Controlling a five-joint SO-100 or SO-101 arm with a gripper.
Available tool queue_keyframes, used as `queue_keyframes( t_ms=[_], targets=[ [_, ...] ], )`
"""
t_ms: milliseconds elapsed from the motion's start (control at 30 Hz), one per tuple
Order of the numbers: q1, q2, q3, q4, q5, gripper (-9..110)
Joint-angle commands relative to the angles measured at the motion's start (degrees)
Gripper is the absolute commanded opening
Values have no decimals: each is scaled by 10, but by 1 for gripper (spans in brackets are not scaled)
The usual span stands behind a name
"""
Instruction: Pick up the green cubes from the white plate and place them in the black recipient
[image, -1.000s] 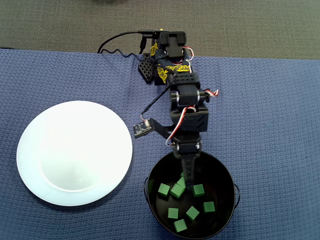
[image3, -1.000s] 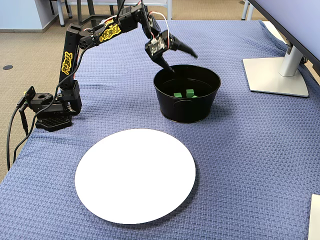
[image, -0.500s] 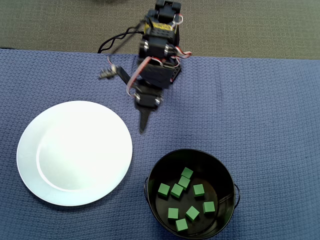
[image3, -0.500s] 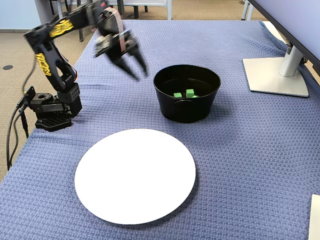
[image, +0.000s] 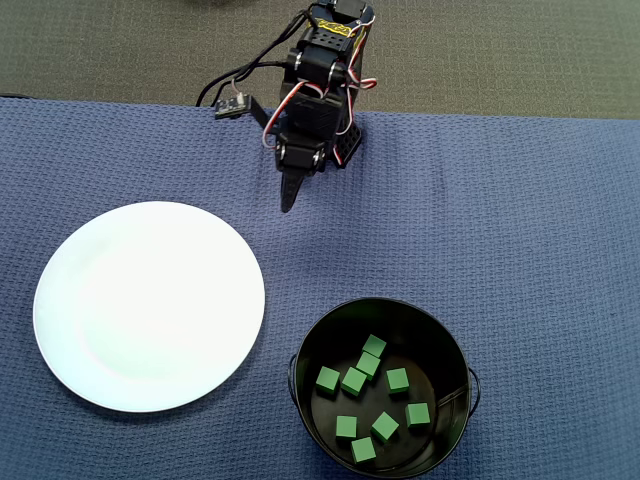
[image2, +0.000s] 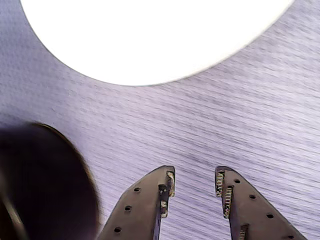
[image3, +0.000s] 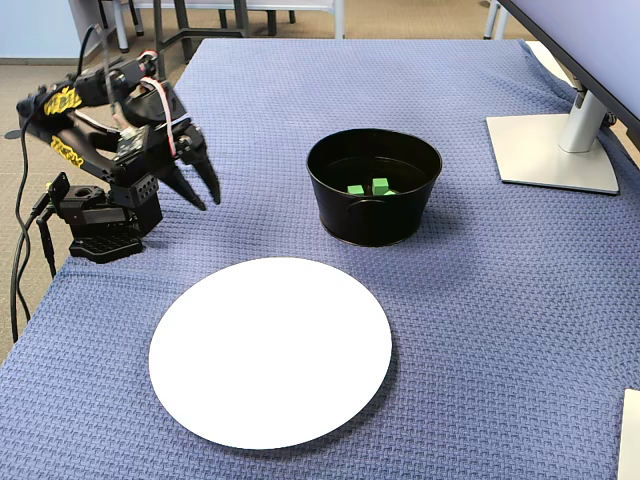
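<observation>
Nine green cubes (image: 369, 364) lay inside the black pot (image: 305, 396) in the overhead view, spread over its floor, some touching and some apart. In the fixed view only two of them showed over the pot's near wall. The white plate (image: 70, 290) sat on the blue woven cloth (image: 520, 220) that covered the worktop, just beside the pot but not touching it. Nothing lay on the plate.

The arm was folded back near its black base (image3: 100, 235) at the edge of the cloth, well away from the pot. The gripper (image3: 201, 190) pointed down at the bare cloth. Its two fingers were a little way apart and held nothing; the wrist view showed only cloth in the gap between them (image2: 194, 184). In that view the plate filled the top, and a dark blurry shape at the lower left was too fuzzy to tell.

A grey monitor stand (image3: 553, 150) stood on the far right side of the cloth in the fixed view. Black cables (image3: 25, 270) hung off the worktop by the arm's base.
</observation>
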Motion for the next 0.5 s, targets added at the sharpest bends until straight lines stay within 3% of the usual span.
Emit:
queue_keyframes(
  t_ms=[0,467],
  targets=[
    [-17,83,38,51,-4,0],
    [-31,89,70,43,-9,0]
  ],
)
